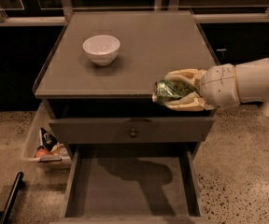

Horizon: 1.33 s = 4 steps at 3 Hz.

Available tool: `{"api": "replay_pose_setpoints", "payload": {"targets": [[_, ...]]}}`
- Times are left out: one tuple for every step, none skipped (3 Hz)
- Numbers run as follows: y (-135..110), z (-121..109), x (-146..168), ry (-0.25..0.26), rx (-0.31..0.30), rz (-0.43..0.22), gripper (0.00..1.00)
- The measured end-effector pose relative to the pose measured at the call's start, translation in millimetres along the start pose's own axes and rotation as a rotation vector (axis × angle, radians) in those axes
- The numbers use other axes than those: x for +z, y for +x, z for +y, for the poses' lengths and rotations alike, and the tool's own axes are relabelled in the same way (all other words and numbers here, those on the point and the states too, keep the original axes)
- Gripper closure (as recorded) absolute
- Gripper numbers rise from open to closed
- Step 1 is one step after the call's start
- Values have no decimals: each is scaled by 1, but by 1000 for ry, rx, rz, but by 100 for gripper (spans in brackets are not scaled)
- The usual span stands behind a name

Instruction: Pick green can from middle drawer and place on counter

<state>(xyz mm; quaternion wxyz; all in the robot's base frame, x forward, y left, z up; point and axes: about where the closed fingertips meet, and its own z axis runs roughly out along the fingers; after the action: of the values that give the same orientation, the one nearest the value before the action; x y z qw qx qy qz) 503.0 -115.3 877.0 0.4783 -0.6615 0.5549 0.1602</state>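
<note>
My gripper (172, 91) comes in from the right and is shut on the green can (168, 90), a shiny dark-green can lying sideways between the pale fingers (183, 75). It holds the can in the air at the counter's front right edge, above the closed upper drawer front. The counter (139, 50) is the flat grey cabinet top. The middle drawer (130, 181) is pulled open below, its plain grey floor bare with the arm's shadow on it.
A white bowl (101, 49) stands on the counter's left part. The upper drawer front with a round knob (133, 133) is closed. A white bin (45, 143) with packets sits on the floor left of the cabinet. A dark bar (10, 197) lies at the lower left.
</note>
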Motion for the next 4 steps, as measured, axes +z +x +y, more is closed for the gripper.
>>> {"api": "replay_pose_setpoints", "payload": {"targets": [[0,0,0,0,0,0,100],[-15,-22,-9,22,-40,-15,100],[-29,-64,-18,43,-72,-42,100],[-37,-105,-17,60,-78,-77,100]]}}
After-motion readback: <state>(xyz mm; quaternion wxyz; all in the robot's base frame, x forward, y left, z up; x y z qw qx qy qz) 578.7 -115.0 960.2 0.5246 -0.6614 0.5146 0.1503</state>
